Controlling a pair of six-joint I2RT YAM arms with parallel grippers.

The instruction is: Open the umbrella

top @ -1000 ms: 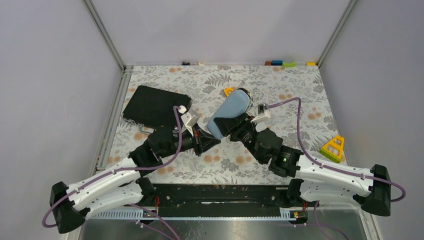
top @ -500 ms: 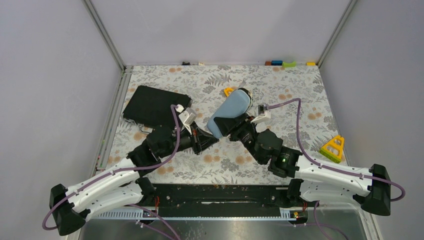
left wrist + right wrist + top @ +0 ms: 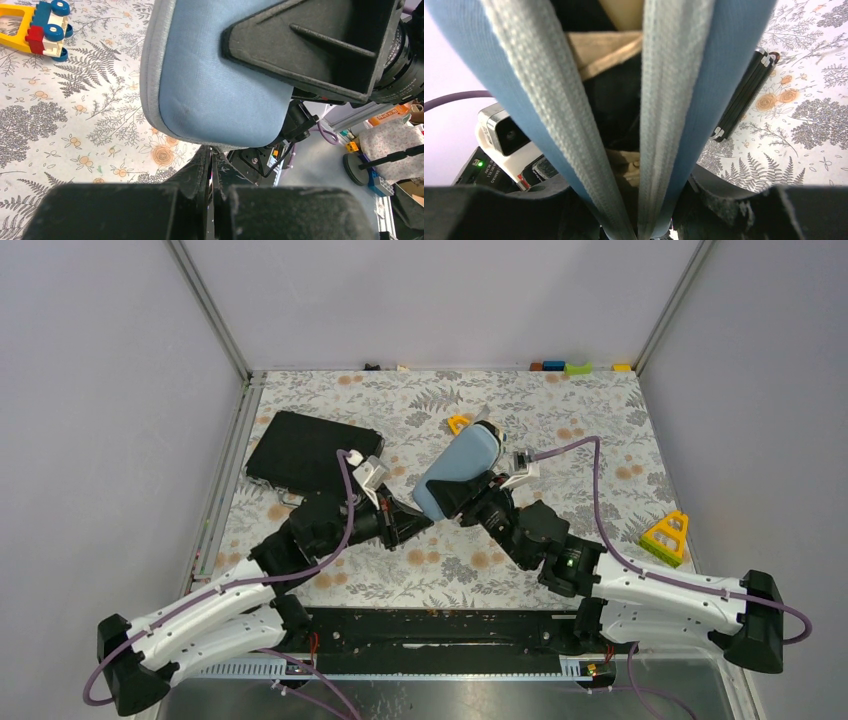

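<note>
A blue-grey fabric sleeve [image 3: 460, 465] with a grey zipper edge is held up off the table by my right gripper [image 3: 470, 500], which is shut on its near end. In the right wrist view the sleeve [image 3: 534, 100] gapes open between the gripper's fingers [image 3: 734, 210]. The umbrella [image 3: 599, 50] shows inside as folded peach-tan fabric with black beneath; its shaft and handle are hidden. My left gripper [image 3: 425, 520] is shut, its tips [image 3: 212, 152] pinching the grey zipper edge at the sleeve's [image 3: 215, 90] lower end.
A flat black case [image 3: 305, 452] lies at the back left, also in the right wrist view [image 3: 744, 100]. A yellow toy [image 3: 457, 423] lies behind the sleeve. A yellow triangular frame [image 3: 666, 536] stands at the right. Small blocks [image 3: 577, 368] line the back edge.
My left arm has drawn back a little to the left, gripper still at the sleeve's end. The right gripper and sleeve have barely moved.
</note>
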